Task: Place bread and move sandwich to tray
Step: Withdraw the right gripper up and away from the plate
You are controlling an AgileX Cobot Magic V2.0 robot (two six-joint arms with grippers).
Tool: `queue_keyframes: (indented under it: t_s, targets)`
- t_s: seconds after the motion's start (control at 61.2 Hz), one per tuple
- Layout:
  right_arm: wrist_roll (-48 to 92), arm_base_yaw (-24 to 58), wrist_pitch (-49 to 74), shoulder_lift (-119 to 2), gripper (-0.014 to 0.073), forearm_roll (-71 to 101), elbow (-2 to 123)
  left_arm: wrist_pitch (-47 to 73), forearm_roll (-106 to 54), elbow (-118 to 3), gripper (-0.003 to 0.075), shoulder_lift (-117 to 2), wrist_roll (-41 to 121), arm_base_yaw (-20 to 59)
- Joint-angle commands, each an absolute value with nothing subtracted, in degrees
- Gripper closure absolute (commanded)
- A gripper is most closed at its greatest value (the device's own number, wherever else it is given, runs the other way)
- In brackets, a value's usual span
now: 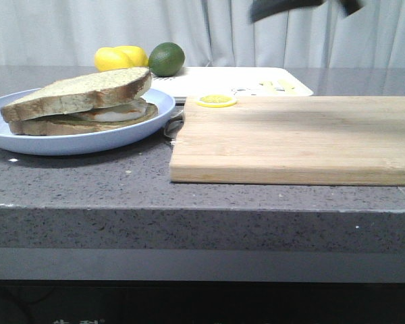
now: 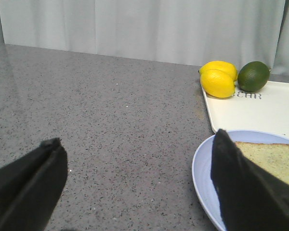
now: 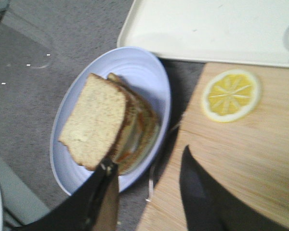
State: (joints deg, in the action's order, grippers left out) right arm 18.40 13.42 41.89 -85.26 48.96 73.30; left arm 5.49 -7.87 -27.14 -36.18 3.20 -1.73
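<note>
The sandwich [image 1: 115, 113] lies on a round pale blue plate [image 1: 88, 140] at the left of the counter, fried egg showing between its slices. The speckled bread [image 1: 81, 91] rests tilted on top of it, also seen as bread [image 3: 94, 120] in the right wrist view. The white tray [image 1: 209, 81] sits behind the plate. My right gripper [image 3: 147, 159] hangs open and empty above the board; in the front view it shows dark at the top edge. My left gripper [image 2: 135, 139] is open over bare counter, one finger [image 2: 241, 187] over the plate rim [image 2: 202, 173].
A light wooden cutting board [image 1: 297, 138] fills the right of the counter, with a lemon slice [image 1: 216, 100] at its far left corner. Two lemons [image 1: 120, 57] and an avocado [image 1: 166, 59] stand at the tray's far left end. A thin metal piece [image 3: 151, 180] lies between plate and board.
</note>
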Motion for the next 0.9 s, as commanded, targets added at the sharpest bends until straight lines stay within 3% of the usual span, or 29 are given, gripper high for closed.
queue_keyframes:
  t_s: [0.0,0.131,0.294,0.408,0.882]
  targets:
    - [16.1,10.3,42.9,-78.9,0.0424,40.8,74.8,0.6,-8.0,-29.4,0.0122,-36.4,2.8,-1.7]
    - [15.3,5.2,46.4,-73.3,0.0668,31.2,74.8,0.6,-8.0,-29.4,0.0122,-36.4,2.8,-1.7]
    - [15.1,-1.3,47.8,-67.2,0.0652,25.5,74.5,0.6,-8.0,-29.4,0.0122,-36.4,2.8,-1.7]
    - [15.1,-2.7,42.3,-61.0,0.0652,22.1,70.5,0.6,-8.0,-29.4,0.0122,-36.4,2.8,-1.7]
    - [16.0,-2.5,13.0,-25.0,0.0652,21.7,28.7,0.6,-8.0,-29.4,0.0122,-36.4,2.8,-1.7]
